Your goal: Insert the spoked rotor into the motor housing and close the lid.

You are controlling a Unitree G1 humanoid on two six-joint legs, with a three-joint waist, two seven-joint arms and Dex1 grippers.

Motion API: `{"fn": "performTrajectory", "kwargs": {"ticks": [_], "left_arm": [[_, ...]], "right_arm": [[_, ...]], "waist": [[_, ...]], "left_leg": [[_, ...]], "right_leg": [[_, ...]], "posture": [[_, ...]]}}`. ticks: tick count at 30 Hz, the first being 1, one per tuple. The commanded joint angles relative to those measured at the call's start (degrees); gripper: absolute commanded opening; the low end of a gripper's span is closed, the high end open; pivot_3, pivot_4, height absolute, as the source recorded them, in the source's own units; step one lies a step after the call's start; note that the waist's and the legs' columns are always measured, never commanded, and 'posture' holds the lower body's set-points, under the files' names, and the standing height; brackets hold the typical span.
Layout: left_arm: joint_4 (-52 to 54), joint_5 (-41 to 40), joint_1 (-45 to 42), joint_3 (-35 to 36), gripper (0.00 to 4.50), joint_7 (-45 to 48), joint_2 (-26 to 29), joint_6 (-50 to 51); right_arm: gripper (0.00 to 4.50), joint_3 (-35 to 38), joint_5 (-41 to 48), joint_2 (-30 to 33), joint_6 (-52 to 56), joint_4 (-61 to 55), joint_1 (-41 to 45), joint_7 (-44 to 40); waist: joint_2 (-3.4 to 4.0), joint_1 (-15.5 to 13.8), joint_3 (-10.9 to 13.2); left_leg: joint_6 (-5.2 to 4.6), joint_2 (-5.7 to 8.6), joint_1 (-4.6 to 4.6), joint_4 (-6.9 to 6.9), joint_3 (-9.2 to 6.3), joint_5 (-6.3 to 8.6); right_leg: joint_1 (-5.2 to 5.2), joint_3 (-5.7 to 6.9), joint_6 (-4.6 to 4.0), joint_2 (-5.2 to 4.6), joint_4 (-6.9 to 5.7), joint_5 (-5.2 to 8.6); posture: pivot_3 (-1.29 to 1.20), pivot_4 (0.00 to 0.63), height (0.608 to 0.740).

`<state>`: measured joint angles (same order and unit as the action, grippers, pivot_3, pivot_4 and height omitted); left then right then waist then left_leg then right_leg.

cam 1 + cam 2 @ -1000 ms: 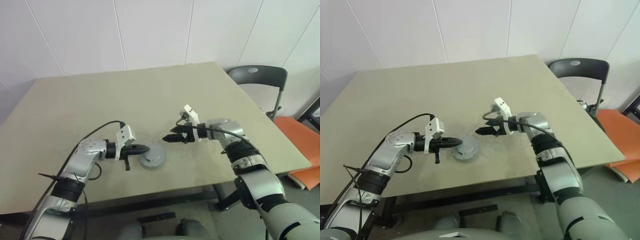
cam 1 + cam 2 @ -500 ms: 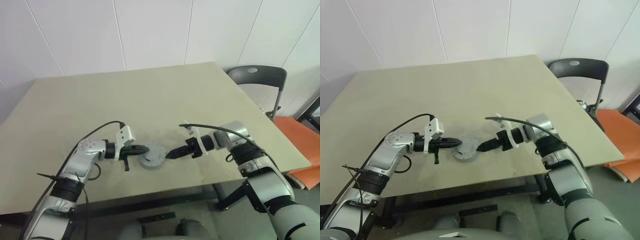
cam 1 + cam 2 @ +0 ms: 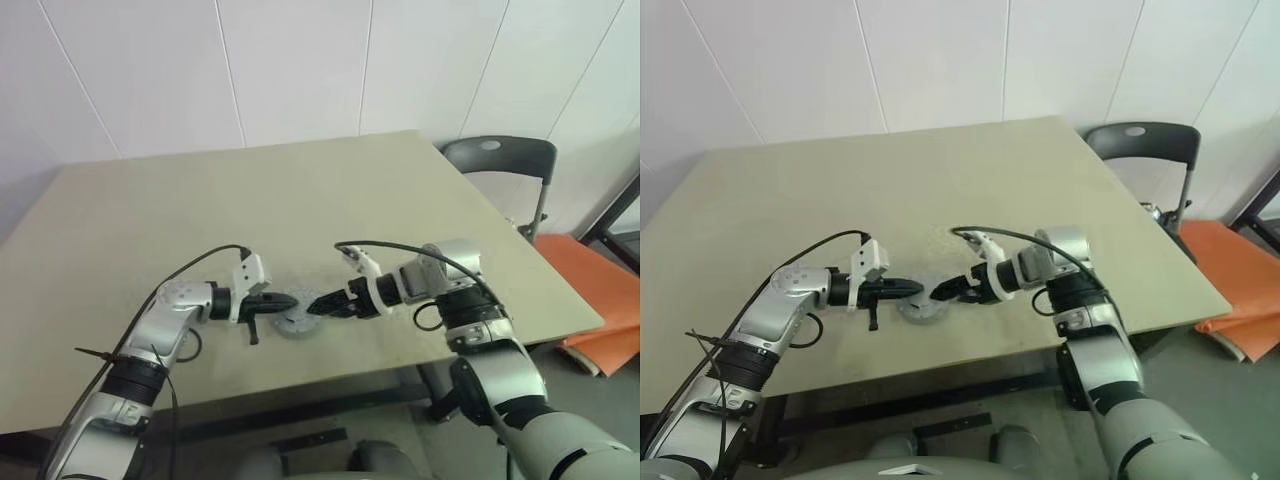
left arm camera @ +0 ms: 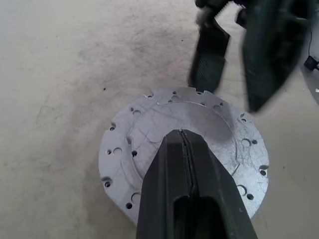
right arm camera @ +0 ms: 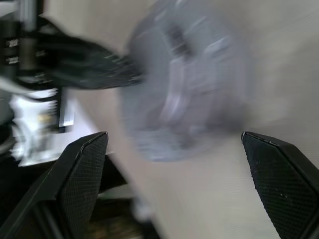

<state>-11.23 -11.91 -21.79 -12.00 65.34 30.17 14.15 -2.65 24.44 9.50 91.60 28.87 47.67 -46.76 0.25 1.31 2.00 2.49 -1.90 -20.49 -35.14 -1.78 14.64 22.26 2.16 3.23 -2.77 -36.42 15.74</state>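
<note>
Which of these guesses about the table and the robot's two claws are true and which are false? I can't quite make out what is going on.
1. The left gripper has its fingers shut together over the grey lid. True.
2. The right gripper is clamped tight on the lid. False: its fingers stand wide apart, with the lid in front of them, and grip nothing.
3. The lid lies flat on the table. True.
4. The two grippers come at the lid from opposite sides. True.
5. A person's hand is steadying the lid. False: both grippers are at it, and there is no hand.
6. The chair stands on the robot's left. False: it is beyond the table's far right corner.
</note>
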Motion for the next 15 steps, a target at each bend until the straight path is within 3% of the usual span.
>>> {"fn": "performTrajectory", "kwargs": {"ticks": [1,3,6,15], "left_arm": [[-2.5,2.8,1.2,-3.3,0.00,0.3,0.1,1.1],[-2.7,3.1,1.2,-3.3,0.00,0.2,0.2,0.7],[-4.2,4.2,0.5,-2.8,0.00,-1.5,0.0,-2.0],[-8.6,4.6,-0.3,0.1,0.00,-6.6,-1.4,-7.7]], "right_arm": [[4.49,1.2,12.8,-2.6,0.9,4.2,3.1,2.1],[4.49,3.6,16.5,-4.2,0.9,4.6,3.5,5.2],[3.96,6.4,20.3,-5.1,0.9,3.9,2.9,10.1],[1.10,16.3,23.7,-6.5,0.9,2.4,2.4,19.7]], "waist": [[-0.02,0.2,0.0],[-0.01,1.1,0.1],[-0.05,1.5,0.1],[-0.13,1.2,0.2]], "left_leg": [[0.00,-0.01,0.01,0.01,0.03,0.00],[-0.02,-0.02,-0.01,0.03,0.07,0.01],[-0.11,-0.03,-0.04,0.05,0.13,0.06],[-0.13,0.05,0.13,-0.25,0.00,0.06]], "right_leg": [[0.03,-0.08,-0.01,0.03,-0.01,-0.01],[0.07,-0.18,-0.01,0.07,-0.02,-0.05],[0.25,-0.40,0.05,0.16,-0.15,-0.13],[0.28,-0.47,-0.13,0.19,-0.61,0.03]], "posture": [[0.00,0.000,0.740],[0.00,0.000,0.740],[0.00,0.000,0.740],[0.00,0.000,0.740]]}}
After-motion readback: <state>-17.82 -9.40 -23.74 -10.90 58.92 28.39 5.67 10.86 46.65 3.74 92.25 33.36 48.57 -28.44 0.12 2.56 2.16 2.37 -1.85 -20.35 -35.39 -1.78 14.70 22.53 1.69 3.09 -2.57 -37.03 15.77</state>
